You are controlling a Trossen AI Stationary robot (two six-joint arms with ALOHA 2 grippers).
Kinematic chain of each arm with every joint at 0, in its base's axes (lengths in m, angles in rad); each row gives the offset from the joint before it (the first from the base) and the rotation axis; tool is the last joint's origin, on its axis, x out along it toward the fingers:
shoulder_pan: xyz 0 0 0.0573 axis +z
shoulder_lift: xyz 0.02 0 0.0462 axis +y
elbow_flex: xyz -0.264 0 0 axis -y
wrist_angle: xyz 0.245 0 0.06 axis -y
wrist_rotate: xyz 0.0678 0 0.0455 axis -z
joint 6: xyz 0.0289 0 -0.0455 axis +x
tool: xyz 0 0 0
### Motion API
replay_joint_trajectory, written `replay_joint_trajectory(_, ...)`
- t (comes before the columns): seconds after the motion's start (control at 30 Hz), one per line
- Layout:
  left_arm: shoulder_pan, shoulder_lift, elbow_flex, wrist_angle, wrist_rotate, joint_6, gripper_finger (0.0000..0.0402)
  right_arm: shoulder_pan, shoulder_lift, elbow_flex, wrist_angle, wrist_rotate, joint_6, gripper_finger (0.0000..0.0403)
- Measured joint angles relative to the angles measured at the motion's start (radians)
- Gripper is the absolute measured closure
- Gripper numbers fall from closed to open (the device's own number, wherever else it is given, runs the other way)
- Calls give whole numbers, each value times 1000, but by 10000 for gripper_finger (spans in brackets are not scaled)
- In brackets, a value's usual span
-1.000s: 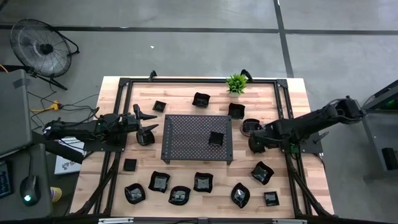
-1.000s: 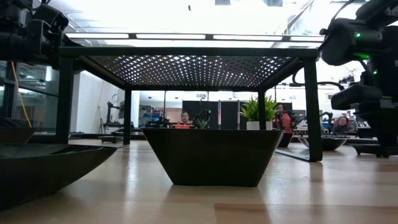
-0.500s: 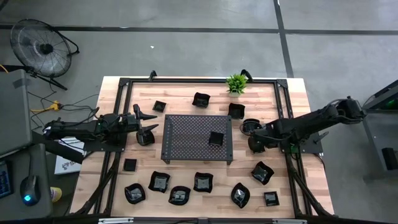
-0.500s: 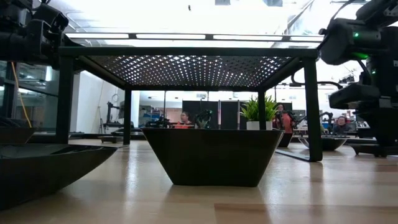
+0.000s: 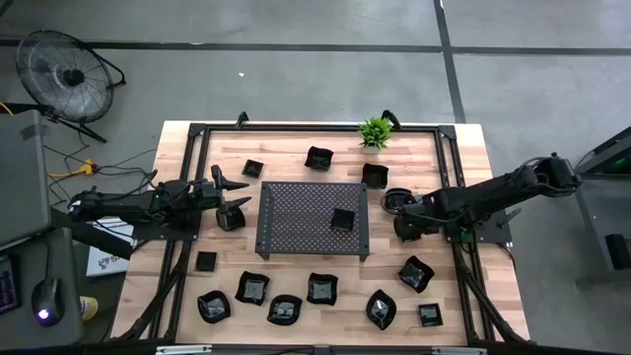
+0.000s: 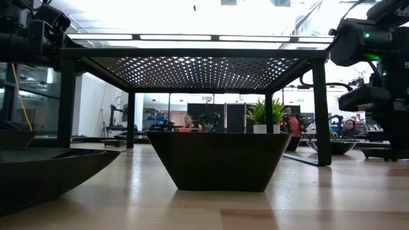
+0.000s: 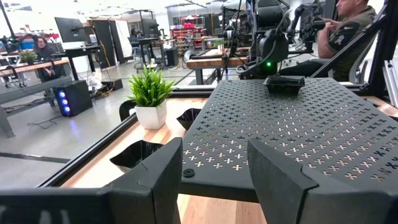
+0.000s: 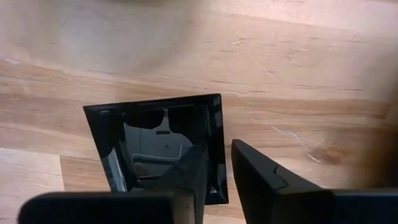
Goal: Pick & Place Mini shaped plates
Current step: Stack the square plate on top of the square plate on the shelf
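Right gripper [image 8: 214, 177] is down at the table just off the right end of the perforated tray [image 5: 296, 212]. Its fingers straddle one rim of a square black mini plate [image 8: 158, 146]: one finger inside the dish, the other outside the wall, the gap narrow. Whether the pads are pressing on the rim I cannot tell; the plate sits flat on the wooden table [image 8: 280, 74].

Left gripper [image 7: 214, 168] hangs off the left end of the tray, fingers spread apart, nothing between them.

One small plate [image 5: 342, 219] lies on the tray top, toward its right side. Other mini plates: a row [image 5: 286, 311] along the near edge of the table, several more [image 5: 317, 157] beyond the tray. Small green plant [image 5: 375, 131] at the far edge.
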Motion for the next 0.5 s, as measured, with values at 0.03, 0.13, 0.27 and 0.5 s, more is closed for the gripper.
replay_joint_trajectory(0.03, 0, 0, 0, 0, 0, 0, 225, 0, 0, 0, 0, 0, -3, 340)
replay_joint_trajectory(0.13, 0, 0, 0, 0, 0, 0, 225, 0, 0, 0, 0, -1, -5, 351)
replay_joint_trajectory(0.27, 0, 0, 0, 0, 0, 0, 225, 0, -1, 1, 0, -1, -5, 368)
replay_joint_trajectory(0.5, 0, 0, 0, 0, 0, 0, 225, 0, -14, 2, 4, -6, -6, 385)
